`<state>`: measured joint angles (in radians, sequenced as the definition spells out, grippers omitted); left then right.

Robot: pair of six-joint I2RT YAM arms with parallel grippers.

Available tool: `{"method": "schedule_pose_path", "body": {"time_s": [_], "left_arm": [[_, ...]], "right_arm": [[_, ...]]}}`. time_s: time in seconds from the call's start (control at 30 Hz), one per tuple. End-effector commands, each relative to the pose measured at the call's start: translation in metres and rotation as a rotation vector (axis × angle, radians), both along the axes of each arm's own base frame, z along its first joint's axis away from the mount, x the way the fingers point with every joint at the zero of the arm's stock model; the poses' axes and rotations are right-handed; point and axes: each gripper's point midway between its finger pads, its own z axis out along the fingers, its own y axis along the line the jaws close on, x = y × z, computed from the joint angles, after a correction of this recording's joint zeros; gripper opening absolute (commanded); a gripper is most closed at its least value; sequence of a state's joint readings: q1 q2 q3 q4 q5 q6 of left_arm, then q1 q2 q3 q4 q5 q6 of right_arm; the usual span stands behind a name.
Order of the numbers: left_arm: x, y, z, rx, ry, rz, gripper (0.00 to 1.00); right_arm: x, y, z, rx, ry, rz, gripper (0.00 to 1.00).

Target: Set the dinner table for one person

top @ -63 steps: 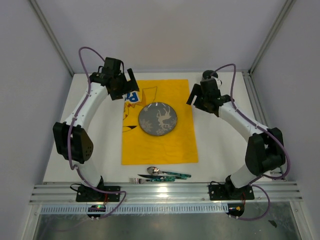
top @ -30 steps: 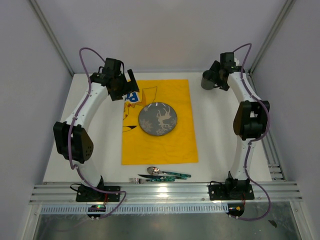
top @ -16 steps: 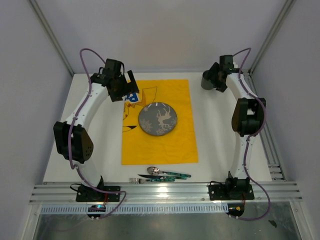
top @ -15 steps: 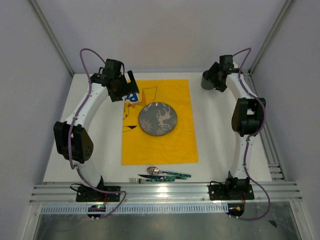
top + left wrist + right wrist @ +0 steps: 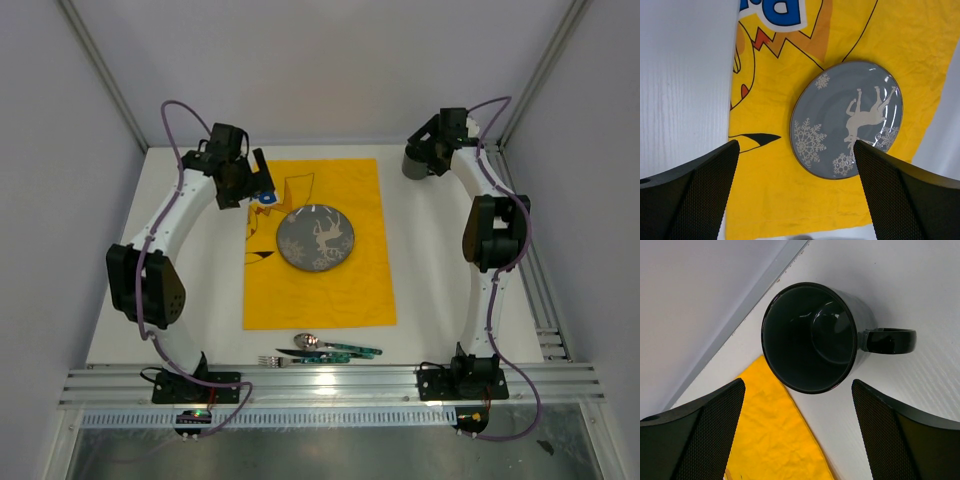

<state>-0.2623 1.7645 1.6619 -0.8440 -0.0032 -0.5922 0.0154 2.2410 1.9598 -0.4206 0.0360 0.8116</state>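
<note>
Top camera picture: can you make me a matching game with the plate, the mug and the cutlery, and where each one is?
Things:
1. plate
2. mug
3. cutlery

Places:
A. far right corner of the table
B. near edge of the table, just off the yellow cloth
C. on the yellow cloth

Pairs: 1-C, 2-A, 3-B

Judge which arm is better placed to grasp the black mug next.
Right. The right tool, open, hangs directly over the mug at the far right corner of the table; the left tool hovers well away, near the plate.
</note>
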Motion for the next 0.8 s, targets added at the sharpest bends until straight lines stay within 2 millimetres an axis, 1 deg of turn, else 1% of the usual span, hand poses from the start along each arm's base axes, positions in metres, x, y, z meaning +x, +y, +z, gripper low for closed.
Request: {"method": "schedule_pose_path", "body": {"time_s": [0.0, 0.03, 0.07, 0.23, 0.37, 0.57, 0.6, 0.77], "left_arm": [[-0.005, 0.01, 0.029, 0.027, -0.077, 0.006, 0.99], [-0.005, 0.01, 0.03, 0.027, -0.081, 0.007, 0.99], [-0.005, 0.01, 0.031, 0.028, -0.082, 0.008, 0.99], [-0.006, 0.011, 0.031, 0.03, -0.081, 0.011, 0.99], [-0.009, 0.015, 0.035, 0.047, -0.086, 0.016, 0.99], [-0.02, 0.027, 0.053, 0.087, -0.125, 0.03, 0.99], [-0.022, 0.029, 0.059, 0.089, -0.14, 0.032, 0.99], [-0.028, 0.033, 0.068, 0.096, -0.158, 0.035, 0.99]], "right_arm": [[0.014, -0.009, 0.016, 0.004, -0.063, -0.069, 0.91], [0.013, -0.01, 0.016, 0.011, -0.061, -0.085, 0.91], [0.011, -0.011, 0.011, 0.006, -0.049, -0.1, 0.91], [0.003, -0.02, 0.0, 0.019, -0.003, -0.182, 0.9], [0.0, -0.021, -0.01, 0.025, 0.031, -0.206, 0.9], [-0.004, -0.019, -0.036, 0.051, 0.088, -0.224, 0.9], [-0.005, -0.018, -0.038, 0.055, 0.091, -0.222, 0.9], [-0.008, -0.018, -0.05, 0.051, 0.113, -0.222, 0.89]]}}
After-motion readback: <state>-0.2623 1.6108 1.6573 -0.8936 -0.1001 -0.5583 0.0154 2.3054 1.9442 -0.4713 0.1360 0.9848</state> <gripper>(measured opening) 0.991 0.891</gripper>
